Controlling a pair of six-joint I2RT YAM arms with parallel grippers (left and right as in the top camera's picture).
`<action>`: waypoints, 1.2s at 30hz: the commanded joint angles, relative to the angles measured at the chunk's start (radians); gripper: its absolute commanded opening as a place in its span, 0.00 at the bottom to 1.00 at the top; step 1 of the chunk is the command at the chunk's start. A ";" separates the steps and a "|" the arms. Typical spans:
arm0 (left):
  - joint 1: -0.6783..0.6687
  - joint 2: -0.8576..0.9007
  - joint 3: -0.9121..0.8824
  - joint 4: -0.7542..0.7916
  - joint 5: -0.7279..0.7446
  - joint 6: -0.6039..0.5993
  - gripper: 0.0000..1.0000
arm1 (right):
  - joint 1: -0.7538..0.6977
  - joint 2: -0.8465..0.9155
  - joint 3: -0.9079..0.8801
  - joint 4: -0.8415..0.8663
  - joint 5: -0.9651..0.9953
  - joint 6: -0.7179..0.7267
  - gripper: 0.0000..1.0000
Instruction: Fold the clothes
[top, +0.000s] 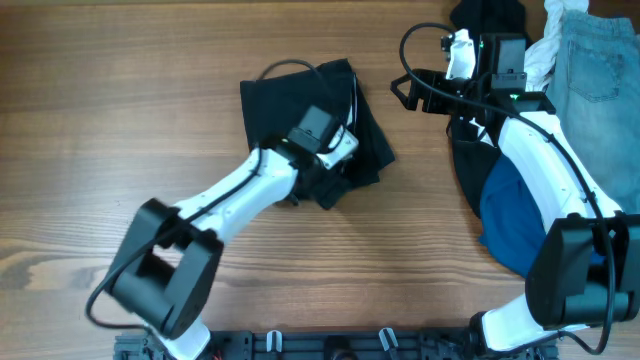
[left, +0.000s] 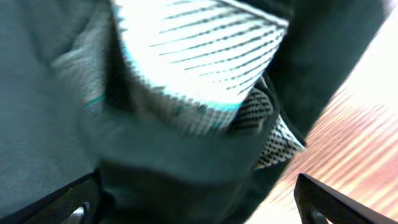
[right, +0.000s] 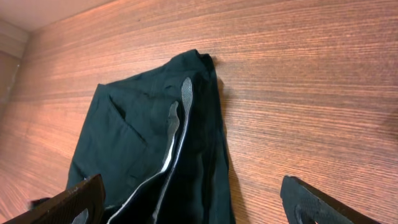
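Along the right edge of the bench (top: 120, 100), nearest us, we see a bright-blue garment (top: 510, 210) lying partly under the right arm, with a dark garment (top: 468, 150) touching its far side.

Toward the middle of the bench sits the black garment (top: 290, 100), bunched into a rough, loosely folded heap. The left gripper (left: 196, 199) is down on its near-right part. In the left wrist view its fingers (left: 329, 199) stand wide apart with dark cloth and a pale mesh lining filling the space between them, so we read it as spread and not clamped.

Farther back, the right gripper (right: 191, 186) hangs over bare wood just right of the black garment, apart from it. Its two fingers (right: 68, 199) are well spread and hold nothing.

In the far right corner lie a light-denim garment (top: 600, 60), a white garment (top: 545, 45) just beside it, and another black piece (top: 490, 15) at the far edge.
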 joint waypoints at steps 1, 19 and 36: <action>-0.030 0.061 0.013 -0.020 -0.058 0.072 1.00 | -0.002 0.007 0.000 -0.001 0.014 -0.014 0.91; -0.041 0.147 0.012 -0.017 -0.108 0.071 0.47 | -0.002 0.007 0.000 0.000 0.014 -0.013 0.92; 0.232 0.152 0.012 0.318 -0.128 -0.313 0.04 | -0.002 0.007 0.000 0.003 0.026 -0.011 0.92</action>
